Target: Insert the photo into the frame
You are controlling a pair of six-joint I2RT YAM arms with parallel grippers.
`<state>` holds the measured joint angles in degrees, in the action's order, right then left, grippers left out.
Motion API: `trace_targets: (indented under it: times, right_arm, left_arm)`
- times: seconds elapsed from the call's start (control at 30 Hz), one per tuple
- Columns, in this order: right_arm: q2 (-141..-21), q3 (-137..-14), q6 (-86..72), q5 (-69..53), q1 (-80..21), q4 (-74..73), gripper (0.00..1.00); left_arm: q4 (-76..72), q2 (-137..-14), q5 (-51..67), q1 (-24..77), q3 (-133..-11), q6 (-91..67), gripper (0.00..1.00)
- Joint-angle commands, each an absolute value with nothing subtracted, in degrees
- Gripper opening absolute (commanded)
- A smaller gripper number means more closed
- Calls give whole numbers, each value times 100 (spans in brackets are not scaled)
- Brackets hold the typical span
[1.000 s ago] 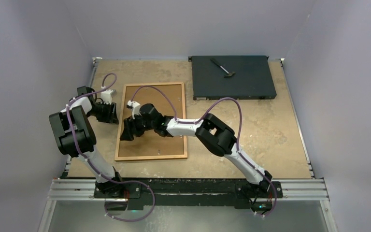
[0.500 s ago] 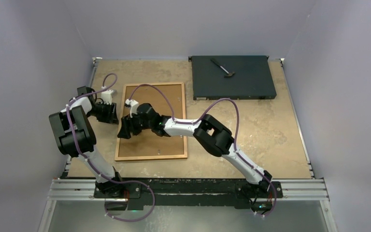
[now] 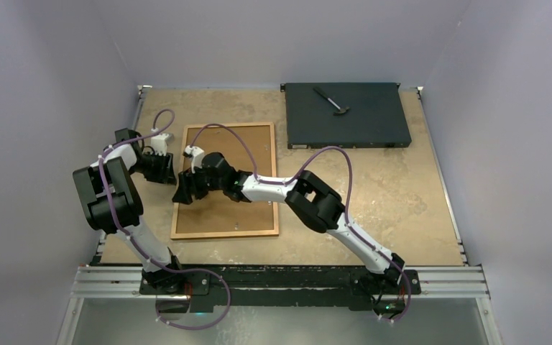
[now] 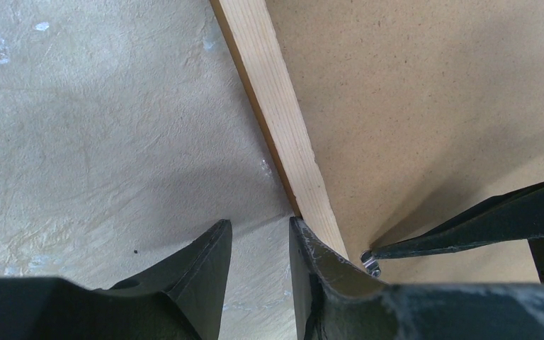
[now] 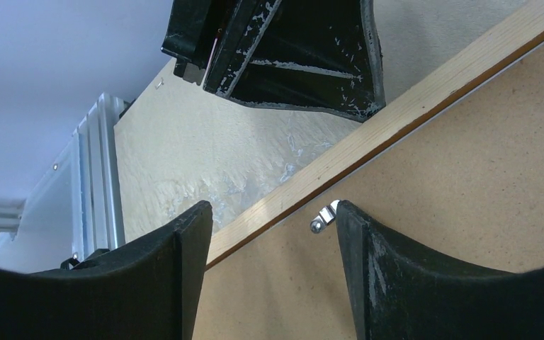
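The frame (image 3: 223, 233) lies flat on the table with its brown hardboard backing (image 3: 237, 212) facing up. The photo is hidden. My left gripper (image 3: 167, 169) is just outside the frame's left rail (image 4: 276, 106). It is open over bare table, and its right finger (image 4: 312, 255) rests against the rail's outer edge. My right gripper (image 3: 185, 191) hangs over the same rail (image 5: 411, 117) from the inner side. It is open, straddling rail and backing (image 5: 467, 212). A small metal clip (image 5: 324, 216) on the backing touches its right finger (image 5: 368, 262). The clip (image 4: 370, 263) also shows in the left wrist view.
A black flat box (image 3: 345, 115) sits at the back right with a small hammer-like tool (image 3: 332, 101) on it. An aluminium rail (image 3: 280, 280) runs along the near edge. Walls close in on the left, back and right.
My right gripper has shifted slightly left at the frame's left rail. The left gripper has stayed at the rail's outer edge.
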<state>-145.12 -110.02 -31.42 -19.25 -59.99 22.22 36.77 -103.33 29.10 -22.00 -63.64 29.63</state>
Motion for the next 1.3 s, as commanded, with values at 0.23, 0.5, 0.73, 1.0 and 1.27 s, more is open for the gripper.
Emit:
trace_targets:
  times: [0.23, 0.5, 0.73, 1.0, 1.27]
  right_arm:
    - [-14778, -11154, -3095, -2486, -6002, 2141, 65]
    - [-14928, -11316, -3158, -2900, -6009, 2211, 62]
    - [-14913, -11180, -3175, -3009, -6005, 2270, 61]
    - [-14839, -10989, -3298, -3411, -6018, 2656, 58]
    - [-14848, -10973, -3241, -3676, -6086, 2702, 58]
  left_arm:
    - [3938, -10524, 3100, -2155, -6218, 3015, 34]
    - [3919, -10522, 3100, -2153, -6232, 2996, 33]
    - [3913, -10540, 3076, -2163, -6294, 2975, 32]
    - [3894, -10541, 3067, -2162, -6314, 2949, 32]
    - [3888, -10555, 3067, -2162, -6368, 2918, 31]
